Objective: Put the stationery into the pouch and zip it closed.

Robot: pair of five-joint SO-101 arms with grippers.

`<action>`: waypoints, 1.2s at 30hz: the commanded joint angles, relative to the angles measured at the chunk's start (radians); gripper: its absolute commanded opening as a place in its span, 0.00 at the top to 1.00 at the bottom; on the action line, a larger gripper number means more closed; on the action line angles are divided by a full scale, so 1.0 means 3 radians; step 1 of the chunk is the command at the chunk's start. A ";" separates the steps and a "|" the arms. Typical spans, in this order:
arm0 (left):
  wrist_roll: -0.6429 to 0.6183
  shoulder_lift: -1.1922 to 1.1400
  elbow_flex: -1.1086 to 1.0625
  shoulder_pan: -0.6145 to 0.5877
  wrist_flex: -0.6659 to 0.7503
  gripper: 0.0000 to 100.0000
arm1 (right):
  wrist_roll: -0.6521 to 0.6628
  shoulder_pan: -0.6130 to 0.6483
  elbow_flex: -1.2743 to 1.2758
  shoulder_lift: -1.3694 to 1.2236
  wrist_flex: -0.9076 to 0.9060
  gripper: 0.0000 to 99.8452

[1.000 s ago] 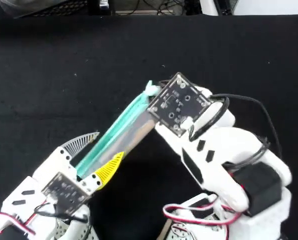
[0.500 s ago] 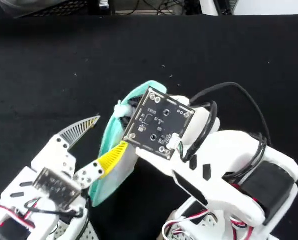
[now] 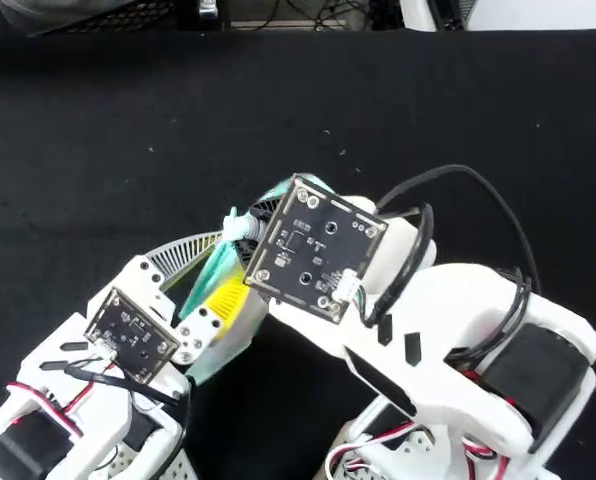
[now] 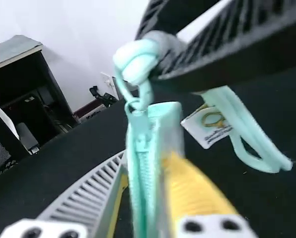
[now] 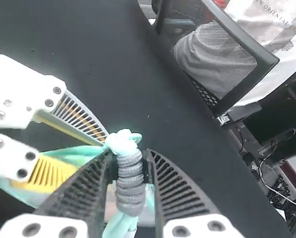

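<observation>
Your right jaws are clenched on the grey-wrapped, knotted mint-green zip-pull cord (image 5: 129,171). Your left jaws, one grey ribbed finger (image 4: 83,193) and one yellow finger (image 4: 187,191), are grasping the mint-green zippered pouch (image 4: 147,148) by its zip edge, with the zip running up between them. The pouch sits between your two arms over the black cloth worktop (image 3: 128,130), partly hidden under the right arm's square camera board (image 3: 313,250).

The pouch (image 3: 214,270) is mostly hidden under the right arm's camera board (image 3: 308,247) — its inside cannot be seen. Close up, the zipper (image 4: 142,163) looks blurry.
</observation>
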State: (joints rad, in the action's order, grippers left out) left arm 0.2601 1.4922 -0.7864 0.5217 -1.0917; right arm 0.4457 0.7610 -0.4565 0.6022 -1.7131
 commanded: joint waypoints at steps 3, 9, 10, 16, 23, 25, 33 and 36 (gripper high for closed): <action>-0.0020 -0.0031 0.0207 0.0043 -0.0056 0.97 | -0.0020 -0.0031 -0.0156 -0.0008 -0.0082 0.99; -0.0020 -0.0031 0.0192 0.0023 -0.0215 0.97 | -0.0010 -0.0578 -0.0125 -0.0008 -0.0082 0.99; -0.0020 -0.0031 0.0192 0.0023 -0.0215 0.97 | -0.0005 -0.0644 -0.0074 -0.0008 -0.0077 0.99; -0.0020 -0.0031 0.0207 0.0023 -0.0281 0.97 | 0.0143 -0.0915 0.0386 -0.0003 0.0015 0.99; -0.0020 -0.0031 0.0202 0.0023 -0.0312 0.97 | 0.0286 -0.1463 0.0826 -0.0003 0.0394 0.99; -0.0020 -0.0005 0.0197 0.0023 -0.0312 0.97 | 0.0327 -0.1591 0.0985 -0.0003 0.0481 0.99; -0.0010 0.0399 -0.0013 0.0018 -0.0286 0.97 | 0.0409 -0.1892 0.1383 -0.0003 0.0757 0.99; -0.0010 0.0419 -0.0049 0.0018 -0.0281 0.97 | 0.0409 -0.1908 0.1404 -0.0003 0.0747 0.99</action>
State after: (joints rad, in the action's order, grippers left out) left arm 0.2647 1.5827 -0.8124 0.5232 -1.1684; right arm 0.5639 0.2808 -0.0376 0.6130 -1.5290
